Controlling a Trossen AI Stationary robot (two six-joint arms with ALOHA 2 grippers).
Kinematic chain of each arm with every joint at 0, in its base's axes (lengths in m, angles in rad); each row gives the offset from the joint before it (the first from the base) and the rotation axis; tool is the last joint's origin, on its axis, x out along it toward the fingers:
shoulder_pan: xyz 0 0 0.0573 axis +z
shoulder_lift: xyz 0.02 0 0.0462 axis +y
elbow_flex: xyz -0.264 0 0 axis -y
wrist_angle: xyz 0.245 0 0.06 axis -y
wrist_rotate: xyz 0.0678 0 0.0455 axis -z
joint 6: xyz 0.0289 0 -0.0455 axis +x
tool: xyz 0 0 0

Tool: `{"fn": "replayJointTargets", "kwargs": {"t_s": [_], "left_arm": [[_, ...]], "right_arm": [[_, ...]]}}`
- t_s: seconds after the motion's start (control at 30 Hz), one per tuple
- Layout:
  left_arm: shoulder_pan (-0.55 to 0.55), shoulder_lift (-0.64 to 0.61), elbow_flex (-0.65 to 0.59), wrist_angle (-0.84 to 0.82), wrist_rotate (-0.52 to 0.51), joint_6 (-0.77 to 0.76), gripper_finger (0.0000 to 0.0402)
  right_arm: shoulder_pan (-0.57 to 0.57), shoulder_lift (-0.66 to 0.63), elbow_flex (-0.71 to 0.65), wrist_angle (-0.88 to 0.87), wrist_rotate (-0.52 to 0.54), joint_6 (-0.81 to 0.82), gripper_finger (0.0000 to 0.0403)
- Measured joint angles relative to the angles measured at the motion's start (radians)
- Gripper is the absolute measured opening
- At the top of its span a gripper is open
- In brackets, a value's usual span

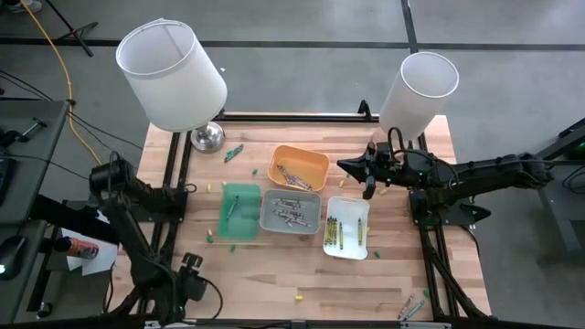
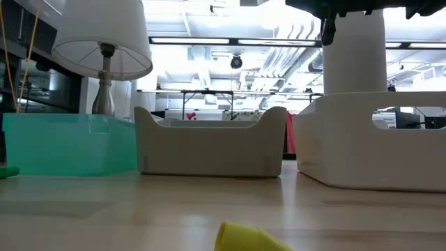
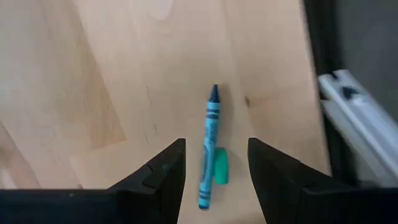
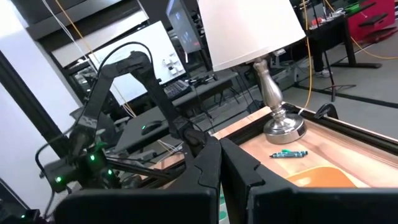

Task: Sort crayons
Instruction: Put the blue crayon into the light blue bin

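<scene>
While the right gripper point(image 1: 368, 187) hangs shut and empty above the gap between the orange tray point(image 1: 298, 168) and the white tray point(image 1: 346, 226), the left gripper point(image 3: 211, 171) sits low at the table's near-left corner, fingers partly open with nothing held. Between them lies a blue-green crayon point(image 3: 210, 146) flat on the wood, a short green stub point(image 3: 220, 173) touching its side. Other crayons already lie in the grey tray point(image 1: 291, 211) and the other trays; a few strays rest on the table point(image 1: 256, 274) — their colours are hard to read from above. The crayon is probably light, stiff, brittle and apt to roll, its paper wrap fairly grippy, so a gentle pinch across its middle seems best.
</scene>
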State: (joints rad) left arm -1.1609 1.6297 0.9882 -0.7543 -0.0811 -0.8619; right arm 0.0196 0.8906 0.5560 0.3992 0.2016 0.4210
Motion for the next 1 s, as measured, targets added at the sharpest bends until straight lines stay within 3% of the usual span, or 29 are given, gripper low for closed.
{"fn": "replayJointTargets", "kwargs": {"t_s": [0.77,0.9,1.0], "left_arm": [[0.008,0.169,0.004,0.032,0.011,-0.064,0.0157],[0.016,0.172,0.003,0.032,0.029,-0.069,0.0123],[0.029,0.171,0.003,0.029,0.052,-0.072,0.006]], "right_arm": [[0.0,0.0,0.001,-0.054,0.013,0.035,0.0],[0.0,0.0,0.001,-0.053,0.016,0.035,0.0],[0.0,0.0,0.001,-0.053,0.016,0.035,0.0]]}}
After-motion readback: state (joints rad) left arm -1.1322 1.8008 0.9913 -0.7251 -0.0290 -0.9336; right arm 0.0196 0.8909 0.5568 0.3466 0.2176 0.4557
